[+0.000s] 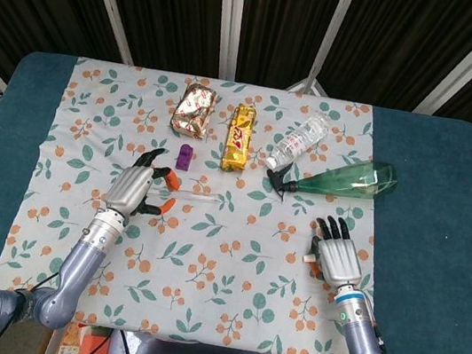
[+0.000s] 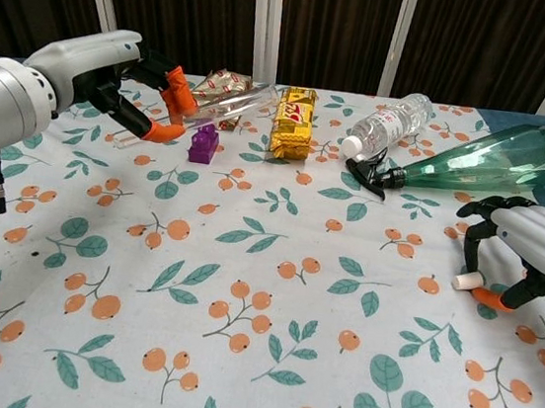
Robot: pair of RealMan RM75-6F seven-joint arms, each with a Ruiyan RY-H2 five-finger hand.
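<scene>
My left hand (image 1: 133, 188) pinches a clear plastic tube (image 1: 197, 196) between its orange fingertips. In the chest view the left hand (image 2: 80, 66) holds the tube (image 2: 227, 104) above the cloth, with its free end pointing toward the gold snack bar. A purple block (image 1: 184, 155) lies just beyond that hand. My right hand (image 1: 337, 256) rests at the right on the flowered tablecloth (image 1: 232, 257) with its fingers spread and arched. In the chest view the right hand (image 2: 536, 241) has a small white cylinder between its thumb and fingers. The green spray bottle (image 1: 343, 179) lies just beyond it.
A gold snack bar (image 1: 239, 137) and a clear water bottle (image 1: 297, 142) lie at the back, beside the foil packet (image 1: 195, 108). The green spray bottle (image 2: 497, 157) lies on its side, with its black nozzle toward the middle. Bare blue table (image 1: 18, 134) flanks the cloth.
</scene>
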